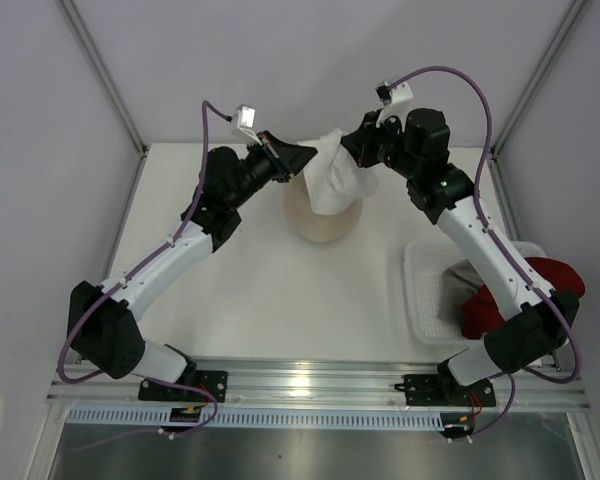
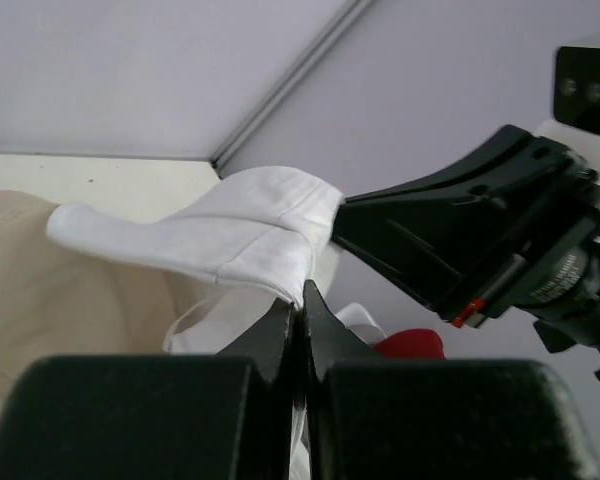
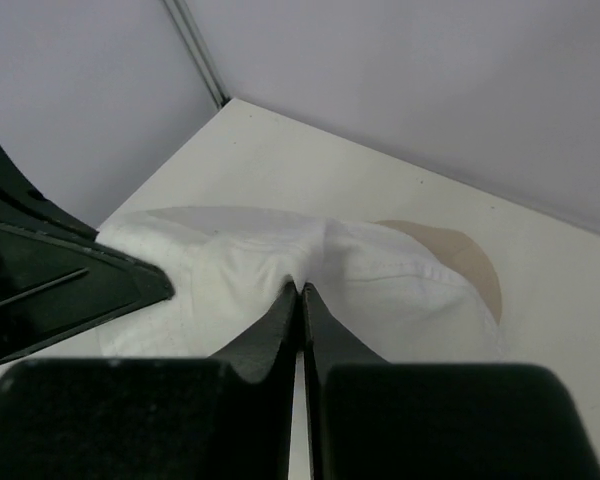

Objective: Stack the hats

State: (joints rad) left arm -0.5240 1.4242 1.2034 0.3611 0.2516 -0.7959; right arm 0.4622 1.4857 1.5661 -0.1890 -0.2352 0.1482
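Nearest the arm bases, on the right side of the table [image 1: 280, 300], a white mesh basket [image 1: 417, 300] is seen. The dark red hat [image 1: 555, 275] is lodged in it, spilling past its right rim and partly hidden by the right arm. It lies well apart from the tan and white hats and is touched by neither gripper, so its share of the task is judged not yet begun.

Farther back, at the middle of the table, the tan hat [image 1: 318, 228] is laid on the surface as the base of the stack. Directly over it the white hat [image 1: 335, 185] is held between the two arms. The left gripper [image 2: 300, 298] is seen with its fingers pressed together on a fold of the white brim. The right gripper [image 3: 300, 290] is likewise clamped on the white cloth from the opposite side. The white hat is hung crumpled between them, and its lower edge overlaps the tan crown in the top view. Whether it is touching the tan hat or only held above it cannot be told.

The first stacking is thus judged to be under way but unfinished: the white hat has to be lowered, spread over the tan crown and released. After that, the dark red hat is to be fetched from the basket and placed on top. Roughly a third of the work may be counted as done.
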